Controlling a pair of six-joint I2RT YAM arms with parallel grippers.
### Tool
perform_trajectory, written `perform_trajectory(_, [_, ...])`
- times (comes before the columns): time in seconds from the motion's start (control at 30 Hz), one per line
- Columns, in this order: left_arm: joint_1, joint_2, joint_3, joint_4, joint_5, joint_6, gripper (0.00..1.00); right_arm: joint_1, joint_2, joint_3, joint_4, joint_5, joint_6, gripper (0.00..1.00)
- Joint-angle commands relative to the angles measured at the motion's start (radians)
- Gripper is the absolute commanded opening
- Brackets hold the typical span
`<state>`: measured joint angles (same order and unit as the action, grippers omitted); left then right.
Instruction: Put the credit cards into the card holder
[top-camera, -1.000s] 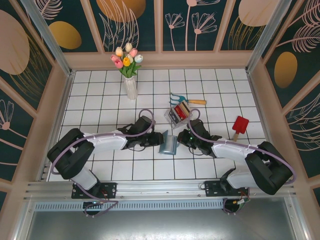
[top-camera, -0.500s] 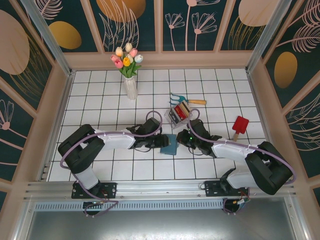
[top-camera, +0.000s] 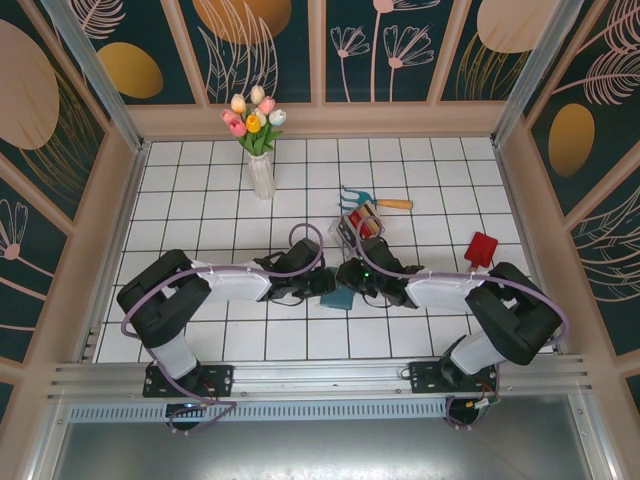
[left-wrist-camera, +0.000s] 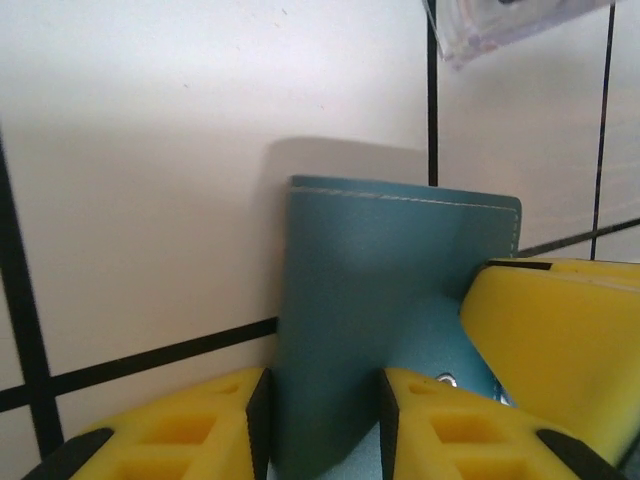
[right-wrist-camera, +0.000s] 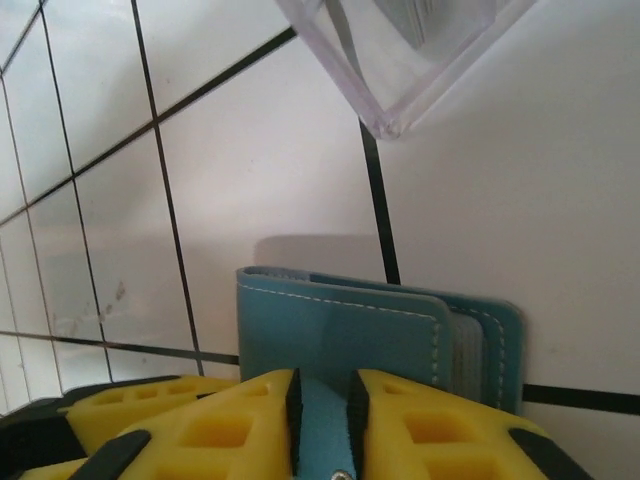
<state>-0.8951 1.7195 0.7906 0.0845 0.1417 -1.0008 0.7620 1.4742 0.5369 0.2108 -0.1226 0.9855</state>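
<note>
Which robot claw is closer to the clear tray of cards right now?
Right. The right gripper is at the wallet, just below the tray in the overhead view; the left gripper is at the wallet's other side, farther from the tray.

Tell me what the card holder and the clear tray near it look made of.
The card holder looks like teal leather or faux leather, matte, with pale stitching along its edges. The tray seems hard clear plastic, glossy; the tiles show through its walls.

Overhead; two wrist close-ups, same wallet (left-wrist-camera: 370, 290)
</note>
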Motion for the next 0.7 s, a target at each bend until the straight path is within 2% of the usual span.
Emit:
perform_trajectory(0.0, [-0.034,0.034,-0.031,0.005,0.019,-0.042,0.34,-0.002,-0.063,0.033,-0.01,0.009,0.0,0.33])
perform_trajectory(0.07, [-0.033,0.028,-0.036,0.002,0.004,-0.06,0.34,-0.023,-0.134,0.016,-0.037,-0.007,-0.021,0.4])
perform_trajectory(0.2, [-0.034,0.03,-0.039,0.01,0.004,-0.082,0.35,-0.081,-0.262,-0.003,-0.161,-0.04,-0.071,0.43])
perform_trajectory(0.3, [-0.034,0.028,-0.037,0.006,0.009,-0.081,0.36,-0.122,-0.326,-0.035,-0.228,-0.045,-0.098,0.33])
perform_trajectory(0.47, [-0.033,0.011,-0.038,-0.009,0.014,-0.055,0.38,-0.17,-0.313,-0.099,-0.175,-0.195,-0.112,0.14])
perform_trajectory(0.67, [-0.034,0.015,-0.033,-0.039,0.019,-0.027,0.38,-0.162,-0.24,-0.107,-0.086,-0.269,-0.098,0.08])
